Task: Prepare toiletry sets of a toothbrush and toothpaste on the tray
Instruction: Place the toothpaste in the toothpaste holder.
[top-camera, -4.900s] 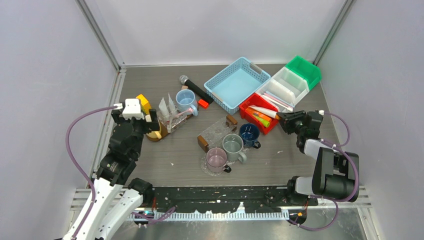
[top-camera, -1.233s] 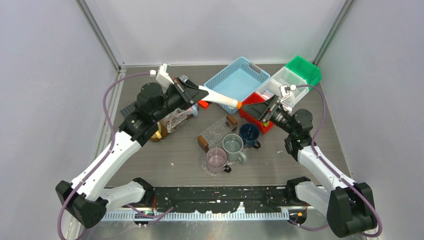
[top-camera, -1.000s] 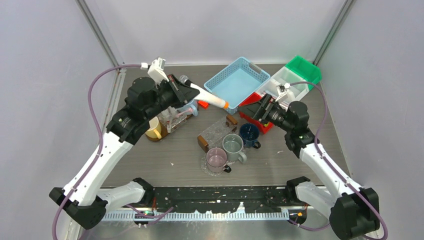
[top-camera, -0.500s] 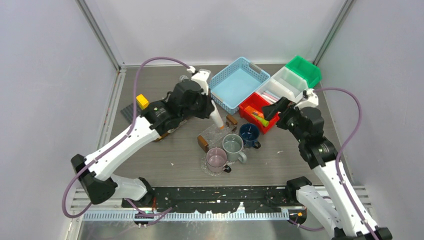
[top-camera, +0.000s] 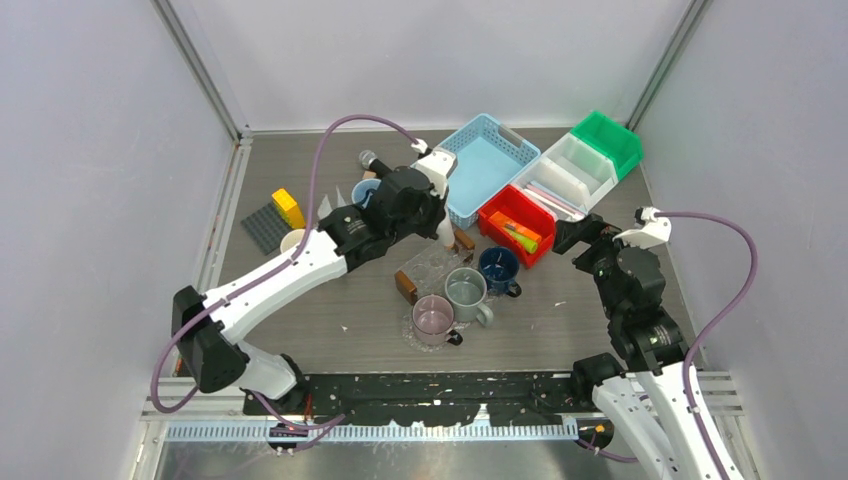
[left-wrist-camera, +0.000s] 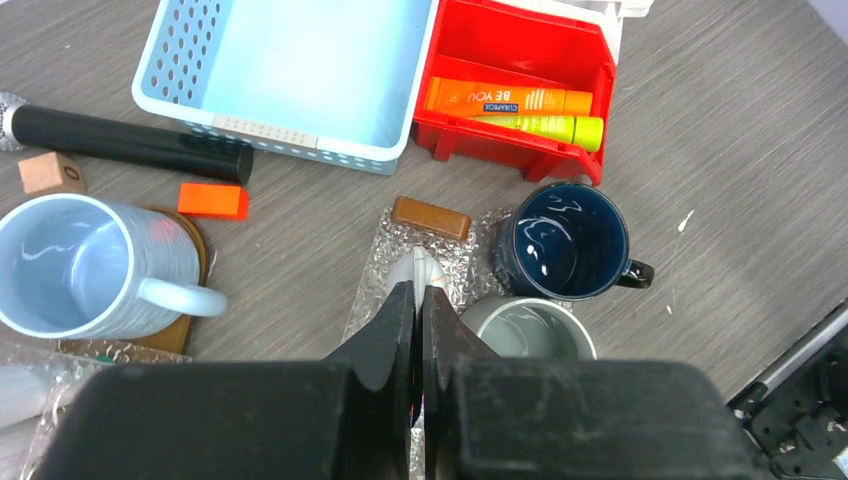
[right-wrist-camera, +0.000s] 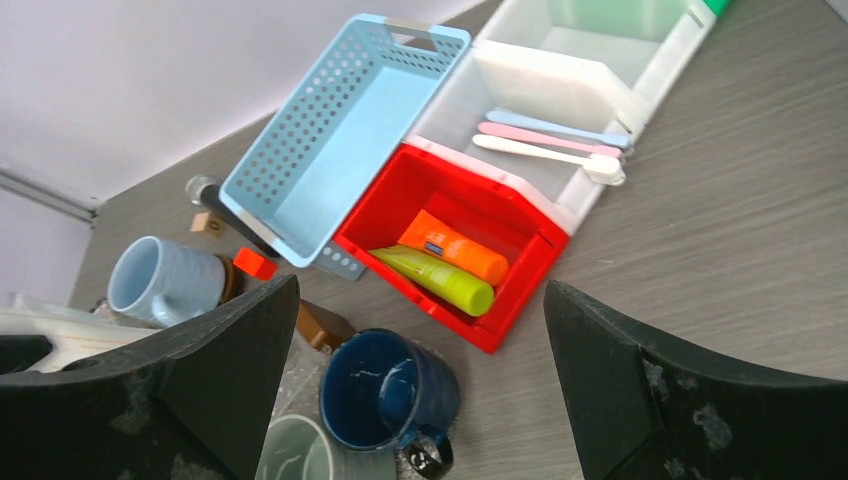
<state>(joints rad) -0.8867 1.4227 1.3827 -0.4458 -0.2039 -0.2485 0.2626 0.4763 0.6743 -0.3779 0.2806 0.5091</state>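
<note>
Fingers (left-wrist-camera: 396, 330) pinched tight on the left gripper (left-wrist-camera: 419, 290), and between them is the white toothpaste tube (left-wrist-camera: 424, 268), hanging nose-down over the clear, bubbly tray (left-wrist-camera: 372, 275) with the brown handles. Whether the tip touches the tray I can't tell. It's held by its tail end so the tube can be laid flat, I'd say, in the free strip beside the dark blue mug (left-wrist-camera: 560, 245) and the grey mug (left-wrist-camera: 530, 330), which crowd the tray's right edge.

The left arm stretches long and diagonal across the table, wrist tipped only partly down over that spot.

Over on the right, the right gripper (right-wrist-camera: 420, 285) is spread wide and carries nothing. The arm stands tall, wrist angled at the red bin (right-wrist-camera: 440, 190), where an orange tube (right-wrist-camera: 450, 247) and a green tube (right-wrist-camera: 432, 278) lie side by side. Just behind, the toothbrushes (right-wrist-camera: 545, 135) (blue, pink, white) wait in the white bin (right-wrist-camera: 540, 85). A brush looks the sensible next fetch to finish a set.
</note>
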